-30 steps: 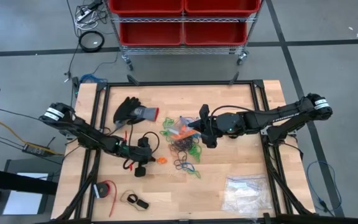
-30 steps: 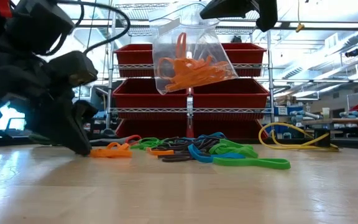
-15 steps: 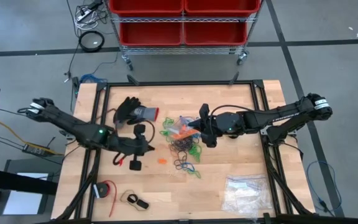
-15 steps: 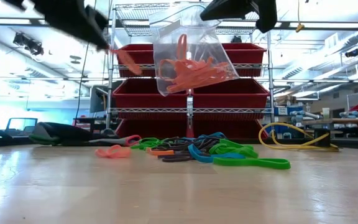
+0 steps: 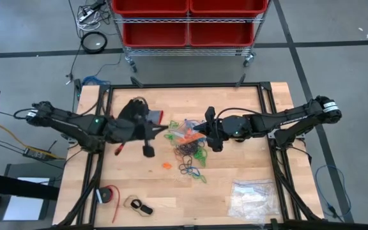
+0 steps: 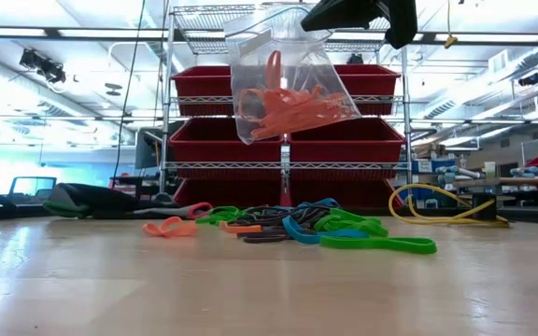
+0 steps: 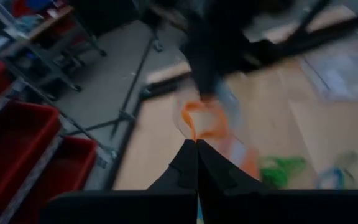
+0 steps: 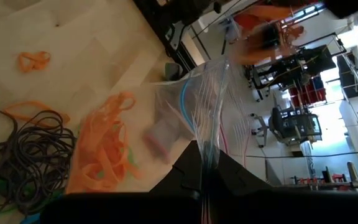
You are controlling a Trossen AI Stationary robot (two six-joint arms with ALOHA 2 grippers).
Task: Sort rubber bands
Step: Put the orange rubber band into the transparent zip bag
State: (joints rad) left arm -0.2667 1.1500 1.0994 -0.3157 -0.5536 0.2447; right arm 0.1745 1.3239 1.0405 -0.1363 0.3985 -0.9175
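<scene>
My left gripper (image 7: 196,145) is shut on one orange rubber band (image 7: 204,121) and hovers above the table's left half (image 5: 163,130), close to a clear plastic bag (image 5: 184,130). That bag (image 6: 283,89) holds several orange bands and hangs from my right gripper (image 8: 205,153), which is shut on it over the table's middle (image 5: 201,131). Below the bag, a pile of green, blue, black and orange rubber bands (image 5: 190,152) lies on the wood (image 6: 297,226). One more orange band (image 5: 167,166) lies apart, left of the pile (image 6: 169,227). My left gripper pinches the orange band by one side of its loop (image 7: 195,133) between its two fingertips. The loop stands out ahead of the fingers, lifted clear of the table. My right gripper pinches the bag's top edge (image 8: 207,138) between its two fingers, coming from the table's right and slanting down. The bag hangs below the fingers by its upper corner (image 6: 318,35), mouth up, clear of the pile and the table.
A black and grey glove (image 5: 139,112) lies at the far left under my left arm. A clear bag of whitish pieces (image 5: 251,198) lies near the front right corner, a red roll (image 5: 109,195) and a small black item (image 5: 142,207) at the front left. A rack of red bins (image 5: 187,22) stands behind the table.
My left gripper has risen from the table beside the loose orange bands, turning as it went, and moved toward the far edge and the bag. It has lifted one orange band clear; the other orange band has stayed on the wood.
</scene>
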